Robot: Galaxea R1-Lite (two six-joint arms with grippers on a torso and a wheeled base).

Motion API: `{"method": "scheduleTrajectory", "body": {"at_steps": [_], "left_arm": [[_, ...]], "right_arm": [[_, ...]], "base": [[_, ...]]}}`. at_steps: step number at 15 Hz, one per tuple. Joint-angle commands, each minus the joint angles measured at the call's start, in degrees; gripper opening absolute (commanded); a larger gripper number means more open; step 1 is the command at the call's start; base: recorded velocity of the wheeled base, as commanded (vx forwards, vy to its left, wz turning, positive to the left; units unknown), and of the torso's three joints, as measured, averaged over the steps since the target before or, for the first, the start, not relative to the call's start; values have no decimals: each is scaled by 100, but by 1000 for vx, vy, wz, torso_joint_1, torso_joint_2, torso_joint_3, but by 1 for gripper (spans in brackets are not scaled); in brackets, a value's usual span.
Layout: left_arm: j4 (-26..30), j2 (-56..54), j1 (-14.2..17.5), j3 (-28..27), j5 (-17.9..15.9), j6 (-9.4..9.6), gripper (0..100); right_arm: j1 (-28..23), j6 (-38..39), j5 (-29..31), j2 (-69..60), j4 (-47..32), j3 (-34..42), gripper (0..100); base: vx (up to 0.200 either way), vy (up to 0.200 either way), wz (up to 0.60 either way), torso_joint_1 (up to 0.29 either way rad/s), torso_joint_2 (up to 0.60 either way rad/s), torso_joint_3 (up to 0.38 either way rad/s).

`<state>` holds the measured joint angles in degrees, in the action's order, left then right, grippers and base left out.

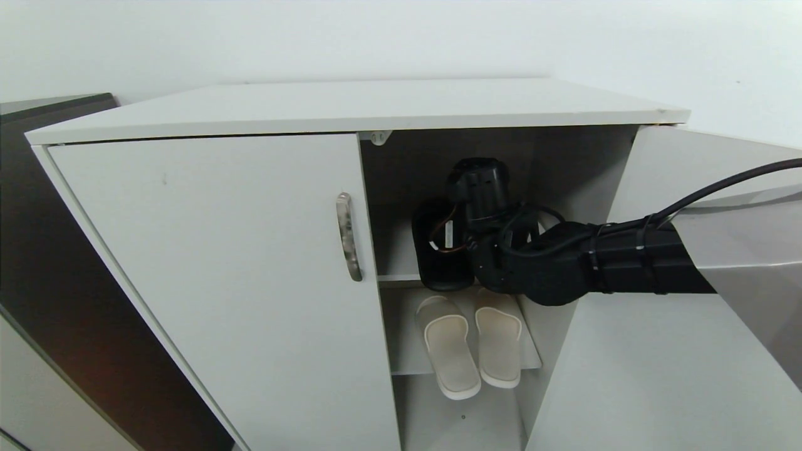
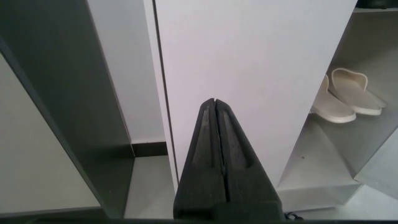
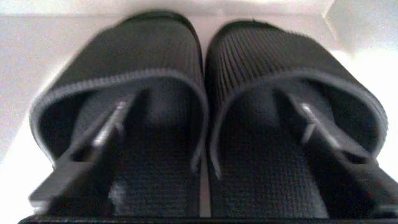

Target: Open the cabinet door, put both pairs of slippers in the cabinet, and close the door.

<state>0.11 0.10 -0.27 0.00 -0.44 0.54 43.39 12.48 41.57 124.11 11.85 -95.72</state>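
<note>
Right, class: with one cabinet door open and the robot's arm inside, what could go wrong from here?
1. The right gripper has one finger inside each of the dark slippers, under the straps. Pulling back could drag them off the upper shelf.
2. The white slippers overhang the front edge of the lower shelf, so the open door may hit them when it closes.

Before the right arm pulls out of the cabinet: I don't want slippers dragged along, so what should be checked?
1. White slippers on the lower shelf: ok.
2. Dark slippers inside the upper compartment: ok.
3. Right end effector free of them: not ok, one finger sits inside each.
4. Dark slippers resting flat on their shelf: cannot tell.
5. Right door swung wide for the exit: ok.
6. Left end effector shut, outside the opening, before the closed left door: ok.
</note>
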Motion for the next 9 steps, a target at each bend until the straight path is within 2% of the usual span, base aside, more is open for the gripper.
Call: {"method": "scheduleTrajectory", "body": {"at_steps": [1, 4, 5, 9], "left_arm": [[-2, 8, 0, 0, 0, -1, 0], [-2, 8, 0, 0, -9, -1, 0], [-2, 8, 0, 0, -9, -1, 0], [7, 8, 0, 0, -9, 8, 0]], "right_arm": [[197, 17, 18, -616, 46, 581, 100], [539, 26, 202, -1425, 239, 1477, 100], [645, 26, 202, -1645, 353, 1829, 0], [803, -18, 202, -2154, 1074, 2945, 0]], "base": [[0, 0, 0, 0, 0, 0], [0, 0, 0, 0, 0, 0], [0, 0, 0, 0, 0, 0], [0, 0, 0, 0, 0, 0]]}}
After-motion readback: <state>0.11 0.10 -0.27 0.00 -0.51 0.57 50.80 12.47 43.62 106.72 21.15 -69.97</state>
